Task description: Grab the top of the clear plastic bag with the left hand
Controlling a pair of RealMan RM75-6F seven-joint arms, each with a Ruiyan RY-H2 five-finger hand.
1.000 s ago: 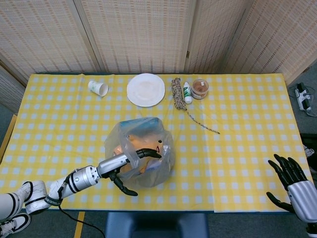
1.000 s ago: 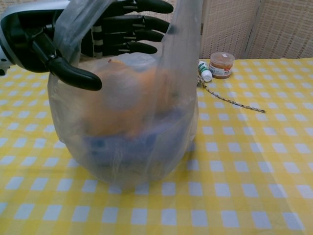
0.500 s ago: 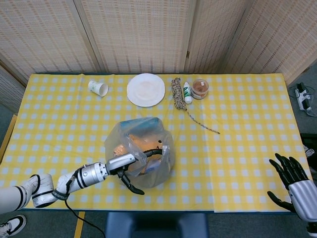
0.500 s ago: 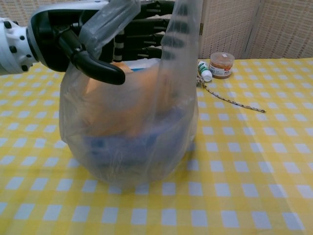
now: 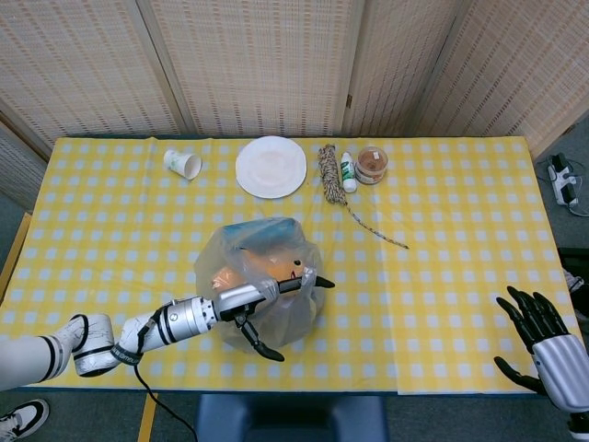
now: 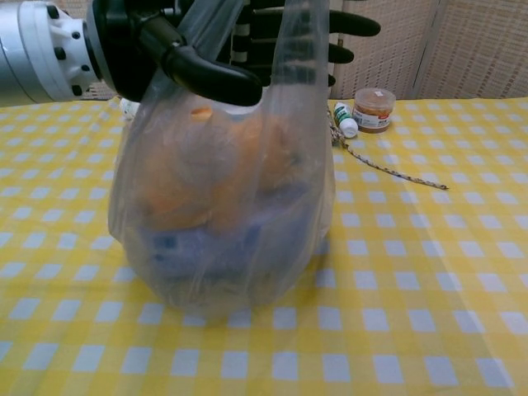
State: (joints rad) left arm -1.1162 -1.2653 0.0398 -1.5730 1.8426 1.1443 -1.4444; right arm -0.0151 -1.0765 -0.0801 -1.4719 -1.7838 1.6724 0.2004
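The right hand point(image 5: 543, 345) is being held with fingers spread, grasping nothing, beyond the table's near right corner; the clear plastic bag point(image 5: 262, 276) is standing mid-table on the checked cloth point(image 5: 442, 212); its top is being reached into by the left hand point(image 6: 206, 49), fingers extended, not clenched; a plate point(image 5: 271, 167) is lying far behind.

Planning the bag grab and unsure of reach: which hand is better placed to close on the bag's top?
Left. The left hand is already at the top of the clear plastic bag, fingers extended through its handle loops. The right hand is open at the table's far right edge, well away.
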